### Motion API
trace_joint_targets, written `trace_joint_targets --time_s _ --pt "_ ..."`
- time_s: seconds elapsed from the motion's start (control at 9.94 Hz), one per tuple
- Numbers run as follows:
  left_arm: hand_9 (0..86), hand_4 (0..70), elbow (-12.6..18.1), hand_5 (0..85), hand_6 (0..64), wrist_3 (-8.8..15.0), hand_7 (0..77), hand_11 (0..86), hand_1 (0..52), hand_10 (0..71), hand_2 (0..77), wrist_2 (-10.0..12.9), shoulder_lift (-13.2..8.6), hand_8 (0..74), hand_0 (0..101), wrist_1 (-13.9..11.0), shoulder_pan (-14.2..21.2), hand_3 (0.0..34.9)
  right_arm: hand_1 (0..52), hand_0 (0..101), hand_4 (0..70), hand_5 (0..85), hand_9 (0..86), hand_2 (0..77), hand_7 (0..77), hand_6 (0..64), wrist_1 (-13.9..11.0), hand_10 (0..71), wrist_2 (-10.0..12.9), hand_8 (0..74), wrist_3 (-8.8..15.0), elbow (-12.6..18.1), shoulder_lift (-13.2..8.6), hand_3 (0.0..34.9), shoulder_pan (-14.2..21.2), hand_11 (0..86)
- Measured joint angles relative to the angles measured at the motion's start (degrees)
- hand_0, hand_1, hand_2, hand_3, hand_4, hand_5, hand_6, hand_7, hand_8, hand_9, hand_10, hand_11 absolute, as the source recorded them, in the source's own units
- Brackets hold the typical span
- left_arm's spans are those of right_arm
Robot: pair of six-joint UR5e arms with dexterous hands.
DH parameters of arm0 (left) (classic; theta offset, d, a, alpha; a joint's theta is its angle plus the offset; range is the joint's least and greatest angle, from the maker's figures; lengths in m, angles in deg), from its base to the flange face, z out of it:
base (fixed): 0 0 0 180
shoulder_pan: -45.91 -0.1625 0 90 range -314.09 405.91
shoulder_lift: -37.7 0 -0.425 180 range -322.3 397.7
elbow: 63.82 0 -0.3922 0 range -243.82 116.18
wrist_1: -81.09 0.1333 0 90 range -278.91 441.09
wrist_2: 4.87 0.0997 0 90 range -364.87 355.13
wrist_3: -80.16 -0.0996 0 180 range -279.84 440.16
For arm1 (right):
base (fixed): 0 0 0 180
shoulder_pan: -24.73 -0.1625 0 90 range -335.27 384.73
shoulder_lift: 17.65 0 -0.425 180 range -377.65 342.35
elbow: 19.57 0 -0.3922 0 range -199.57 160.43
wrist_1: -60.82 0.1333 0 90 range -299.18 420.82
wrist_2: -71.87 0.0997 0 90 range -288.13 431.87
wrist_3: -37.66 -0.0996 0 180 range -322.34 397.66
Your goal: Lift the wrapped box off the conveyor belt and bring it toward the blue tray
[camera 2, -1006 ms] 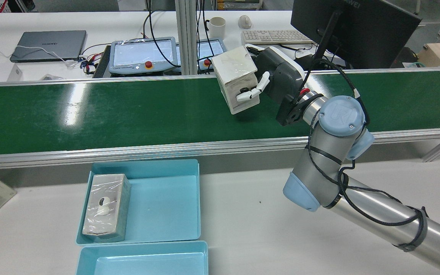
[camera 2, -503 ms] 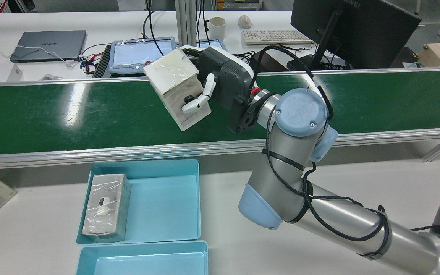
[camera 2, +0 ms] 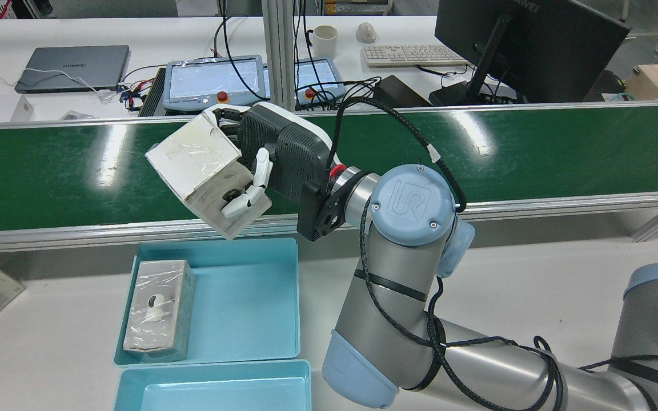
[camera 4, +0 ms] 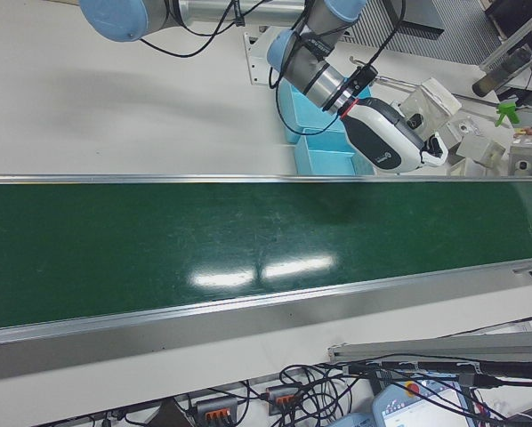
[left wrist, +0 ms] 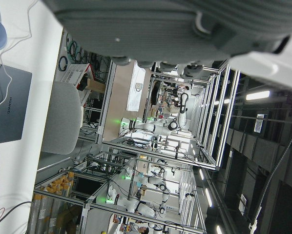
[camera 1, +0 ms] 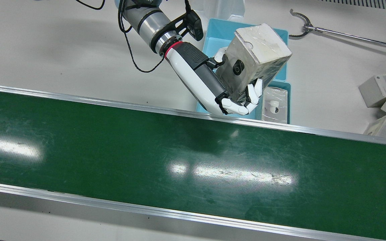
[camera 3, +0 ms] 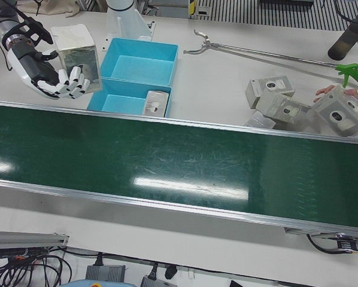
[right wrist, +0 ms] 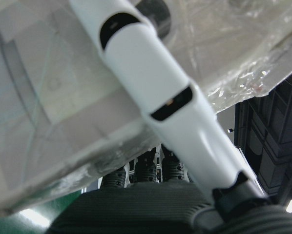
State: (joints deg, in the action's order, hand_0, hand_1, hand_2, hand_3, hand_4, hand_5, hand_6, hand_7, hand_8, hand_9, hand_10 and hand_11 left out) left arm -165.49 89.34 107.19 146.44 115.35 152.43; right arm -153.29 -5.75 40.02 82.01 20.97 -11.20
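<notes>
My right hand (camera 2: 275, 162) is shut on the wrapped box (camera 2: 197, 165), a white box under clear film, and holds it tilted in the air. In the rear view the box hangs over the belt's near rail, just above the far rim of the blue tray (camera 2: 249, 308). In the front view the box (camera 1: 256, 57) and the hand (camera 1: 209, 83) lie over the blue trays (camera 1: 219, 30). White fingers (camera 1: 251, 95) wrap the box's side. The right hand view shows the film-wrapped box (right wrist: 63, 97) close up. The left hand view shows a grey hand edge (left wrist: 160, 24) and the lab beyond.
The green conveyor belt (camera 2: 49, 171) runs across the station. Another wrapped box (camera 2: 157, 305) lies in the tray's left part. A second blue tray (camera 2: 215, 388) sits nearer. Several wrapped boxes (camera 1: 384, 90) and a reacher tool (camera 1: 313, 29) lie on the white table.
My right arm has swung the box to the rear view's left and toward the near side, from over the belt's far edge to over its near rail above the tray.
</notes>
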Motion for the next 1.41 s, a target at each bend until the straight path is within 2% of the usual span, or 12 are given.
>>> trace_joint_targets --time_s 0.1,0.2,0.3,0.4,0.5,0.6,0.7,0.8,1.21,1.31,1.41 --pt "0.0 0.0 0.0 1.1 0.5 0.0 0.5 0.5 0.0 0.5 1.1 0.0 0.0 0.5 0 0.0 0.0 0.0 2.2 46 21.8 70.4 52.4 31.1 39.3 46.4 -0.3 38.7 -0.48 43.6 -0.71 0.21 0.17 0.0 0.97 45.3" --pt "0.0 0.0 0.0 1.1 0.5 0.0 0.5 0.5 0.0 0.0 1.1 0.0 0.0 0.5 0 0.0 0.0 0.0 2.2 61 19.6 70.4 53.5 31.1 39.3 46.4 -0.35 24.5 -0.63 37.6 -1.17 0.3 0.35 0.0 1.79 46.4" --pt "0.0 0.0 0.0 1.1 0.5 0.0 0.5 0.5 0.0 0.5 1.1 0.0 0.0 0.5 0 0.0 0.0 0.0 2.2 58 17.5 68.7 50.7 31.1 39.3 46.4 -0.28 14.2 -0.6 29.5 -1.42 0.25 0.41 0.0 2.6 39.3" --pt "0.5 0.0 0.0 1.1 0.5 0.0 0.5 0.5 0.0 0.5 1.1 0.0 0.0 0.5 0 0.0 0.0 0.0 2.2 58 17.5 68.7 50.7 31.1 39.3 46.4 -0.14 14.2 -0.47 29.5 -1.55 0.15 0.32 0.0 3.33 39.3" --pt "0.5 0.0 0.0 1.1 0.5 0.0 0.5 0.5 0.0 0.5 1.1 0.0 0.0 0.5 0 0.0 0.0 0.0 9.3 61 12.5 48.5 33.8 25.6 35.5 39.3 0.1 0.0 -0.36 6.5 -1.61 -0.02 0.17 0.0 3.82 15.8" --pt "0.5 0.0 0.0 1.1 0.5 0.0 0.5 0.5 0.0 0.5 1.1 0.0 0.0 0.5 0 0.0 0.0 0.0 22.4 57 11.5 33.8 18.5 14.7 28.4 31.6 0.43 0.0 -0.32 0.0 -1.64 -0.21 0.06 0.0 4.08 1.6" --pt "0.5 0.0 0.0 1.1 0.5 0.0 0.5 0.5 0.0 0.5 0.5 0.0 0.0 0.5 0 0.0 0.0 0.0 22.4 57 11.5 33.8 18.5 14.7 28.4 31.6 0.68 0.0 -0.37 0.0 -1.67 -0.35 0.02 0.0 4.22 1.6" --pt "0.5 0.0 0.0 1.1 0.5 0.0 0.5 0.5 0.0 0.5 0.5 0.0 0.0 0.5 0 0.0 0.0 0.0 12.0 47 9.8 27.8 1.6 2.2 5.5 6.0 0.83 0.0 -0.47 0.0 -1.7 -0.43 -0.03 0.0 4.3 1.1" --pt "0.5 0.0 0.0 1.1 0.5 0.0 0.5 0.5 0.0 0.5 1.1 0.0 0.0 0.5 0 0.0 0.0 0.0 10.9 48 10.9 28.9 1.1 1.6 7.6 4.9 0.95 0.0 -0.54 0.0 -2.13 -0.41 0.4 0.0 4.19 1.1" --pt "0.5 0.0 0.0 1.1 0.5 0.0 0.5 0.5 0.0 0.5 1.1 0.0 0.0 0.5 0 0.0 0.0 0.0 12.0 48 10.9 28.4 1.1 1.6 8.7 4.9 0.94 0.0 0.37 0.0 -2.29 -0.18 1.58 3.1 3.84 1.1" --pt "0.0 0.0 0.0 1.1 0.5 0.0 0.5 0.5 0.0 0.5 1.1 0.0 0.0 0.5 0 0.0 0.0 0.0 12.0 48 10.9 28.4 1.1 1.6 8.7 4.9 0.96 0.0 2.46 0.0 -2.39 0.44 3.61 3.1 3.43 1.1"
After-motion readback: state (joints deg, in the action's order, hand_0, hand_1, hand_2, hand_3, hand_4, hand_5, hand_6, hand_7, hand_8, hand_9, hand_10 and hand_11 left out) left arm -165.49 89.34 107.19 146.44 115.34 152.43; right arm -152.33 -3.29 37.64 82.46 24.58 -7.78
